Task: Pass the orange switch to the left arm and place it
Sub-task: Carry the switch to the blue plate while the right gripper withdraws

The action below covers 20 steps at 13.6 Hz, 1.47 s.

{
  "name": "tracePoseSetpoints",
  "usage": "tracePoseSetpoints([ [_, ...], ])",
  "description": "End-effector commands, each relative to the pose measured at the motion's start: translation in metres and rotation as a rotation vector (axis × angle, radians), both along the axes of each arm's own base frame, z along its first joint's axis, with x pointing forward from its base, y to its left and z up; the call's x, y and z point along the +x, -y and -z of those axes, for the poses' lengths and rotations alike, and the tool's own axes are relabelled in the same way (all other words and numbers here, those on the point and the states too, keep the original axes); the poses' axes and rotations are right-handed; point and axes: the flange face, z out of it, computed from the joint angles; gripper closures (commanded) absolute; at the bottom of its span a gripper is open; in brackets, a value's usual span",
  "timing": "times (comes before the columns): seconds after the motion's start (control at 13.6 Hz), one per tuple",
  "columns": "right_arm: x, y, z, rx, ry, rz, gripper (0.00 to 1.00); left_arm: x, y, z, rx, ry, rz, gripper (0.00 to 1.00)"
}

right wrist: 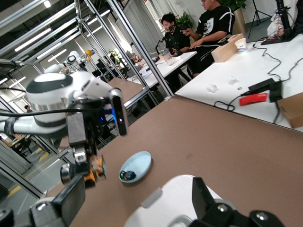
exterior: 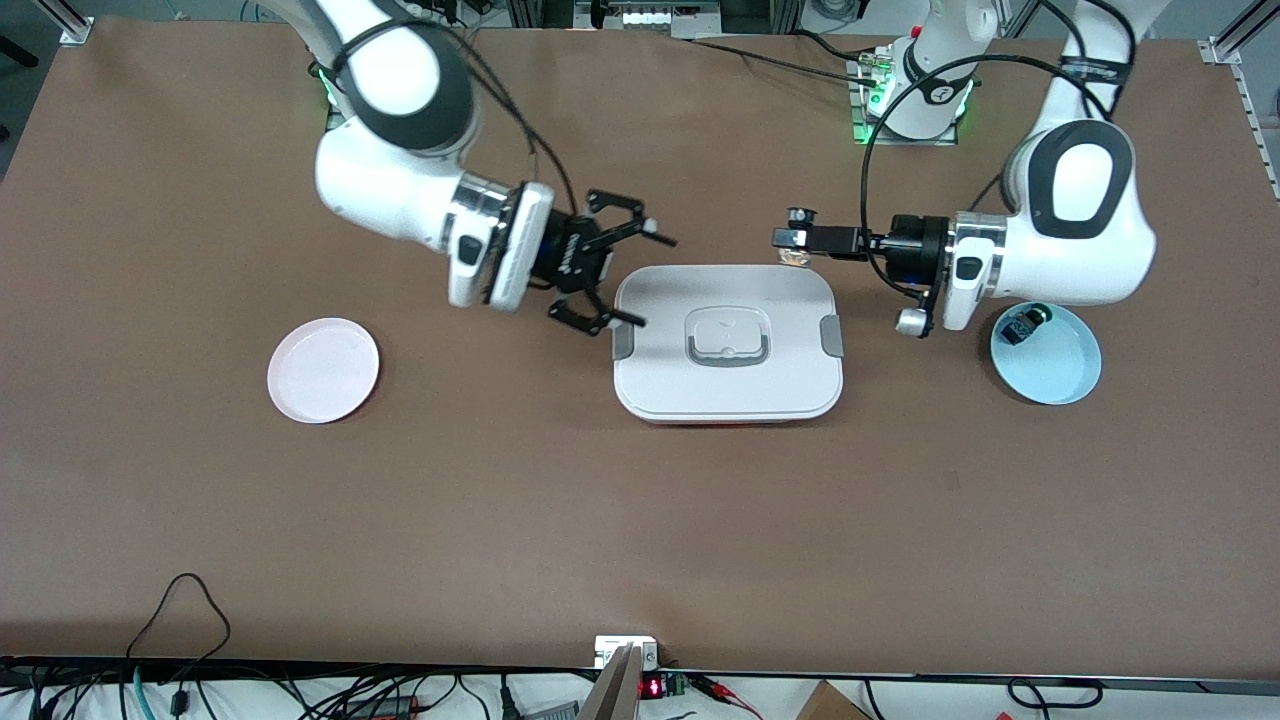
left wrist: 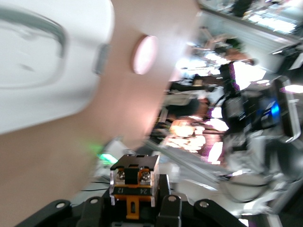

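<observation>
Orange switch [left wrist: 134, 183] is pinched in our left gripper [exterior: 795, 238] above the box [exterior: 728, 385] edge after handover; right gripper [exterior: 612, 272] moves away spread wide

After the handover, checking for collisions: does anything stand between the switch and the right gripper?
Not directly: the left gripper holds the switch above the box's rim, and only its corner lies beneath the path to the open right gripper.

Front view is evenly lit from overhead and sharp; I see soft shadows under the box [exterior: 728, 345] at 6 o'clock, no glare. Left wrist view is heavily motion-blurred, blown highlights from 1 to 4 o'clock; only the orange switch [left wrist: 135, 182] at 6 o'clock is crisp. Right wrist view is bright and clear, ceiling strip lights at 11 o'clock.
</observation>
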Motion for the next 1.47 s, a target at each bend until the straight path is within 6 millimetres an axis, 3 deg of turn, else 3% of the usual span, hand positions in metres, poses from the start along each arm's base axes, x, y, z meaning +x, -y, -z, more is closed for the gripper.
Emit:
tracePoseSetpoints([
  [0.0, 0.005, 0.061, 0.002, -0.025, -0.012, -0.008, 0.00, 0.017, -0.015, -0.013, 0.199, 0.111, 0.139, 0.83],
  [0.22, 0.020, 0.119, 0.008, -0.101, -0.085, -0.062, 0.00, 0.030, -0.042, -0.011, 0.456, 0.256, 0.325, 0.83],
  [0.74, 0.033, 0.222, -0.013, -0.328, -0.238, -0.094, 0.00, 0.048, -0.143, 0.037, 0.824, 0.494, 0.830, 0.83],
  [0.96, 0.039, 0.272, -0.027, -0.483, -0.328, -0.038, 0.00, 0.052, -0.196, 0.072, 0.808, 0.580, 0.983, 0.83],
  [1.25, 0.035, 0.320, -0.071, -0.787, -0.458, 0.079, 0.00, 0.043, -0.278, 0.129, 0.748, 0.774, 1.196, 0.83],
  [1.32, 0.034, 0.328, -0.081, -0.851, -0.479, 0.095, 0.00, 0.037, -0.294, 0.150, 0.712, 0.815, 1.229, 0.83],
  [1.4, 0.033, 0.339, -0.090, -0.895, -0.503, 0.125, 0.00, 0.030, -0.299, 0.165, 0.687, 0.864, 1.262, 0.82],
])
